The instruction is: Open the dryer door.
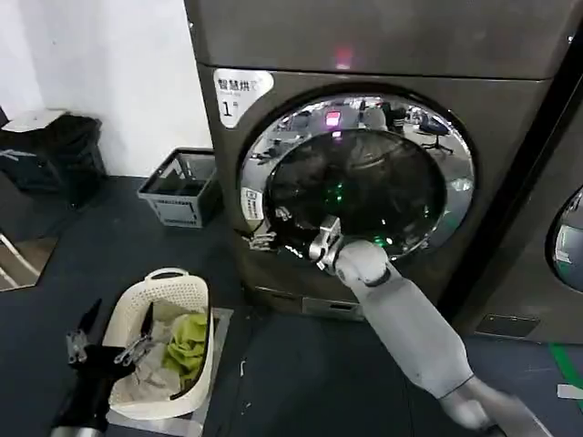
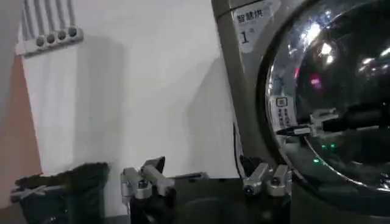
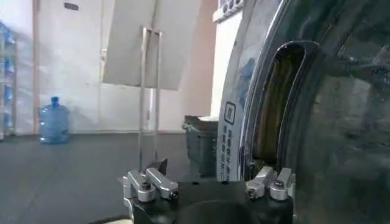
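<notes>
A white laundry basket with green and pale clothes stands on the dark floor. Farther back, a grey crate sits near the white wall, and a black bin is beside it. A blue water bottle stands far away on the floor.

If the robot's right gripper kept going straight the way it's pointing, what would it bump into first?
Probably the dryer door. The right gripper points at the door's lower left edge, fingers open, right by the chrome ring with its white sticker. It looks almost touching already, though the exact gap is hard to judge.
</notes>
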Robot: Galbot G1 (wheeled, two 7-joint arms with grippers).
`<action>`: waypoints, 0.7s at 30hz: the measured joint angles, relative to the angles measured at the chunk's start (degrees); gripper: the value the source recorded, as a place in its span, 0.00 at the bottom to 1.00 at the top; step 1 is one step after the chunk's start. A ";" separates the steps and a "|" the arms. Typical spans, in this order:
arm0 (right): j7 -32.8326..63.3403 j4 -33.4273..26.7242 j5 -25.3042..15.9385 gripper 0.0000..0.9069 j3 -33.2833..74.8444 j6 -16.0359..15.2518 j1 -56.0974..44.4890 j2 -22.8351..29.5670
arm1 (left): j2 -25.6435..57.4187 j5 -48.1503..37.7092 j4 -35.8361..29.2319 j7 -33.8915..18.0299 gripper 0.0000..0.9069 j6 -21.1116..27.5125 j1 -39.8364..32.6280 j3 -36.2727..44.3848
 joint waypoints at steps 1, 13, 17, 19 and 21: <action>-0.78 0.64 0.06 1.00 0.26 -0.29 -0.39 -0.39 | 0.36 -0.75 0.47 -0.31 1.00 0.10 -0.33 -0.25; -16.68 9.68 -1.29 1.00 6.26 -3.03 -8.03 -5.62 | 8.64 -12.08 8.63 6.68 1.00 -2.81 -7.77 -4.53; -21.35 12.57 -2.76 1.00 8.96 -2.88 -11.21 -7.62 | 12.27 -12.87 11.87 7.95 1.00 -3.64 -10.50 -4.53; -24.11 14.41 -2.65 1.00 11.19 -2.83 -13.54 -8.79 | 14.31 -13.00 13.35 8.16 1.00 -3.92 -12.03 -4.24; -26.98 16.26 -1.87 1.00 13.51 -2.72 -16.14 -9.76 | 16.47 -13.22 15.03 8.40 1.00 -3.91 -13.72 -3.33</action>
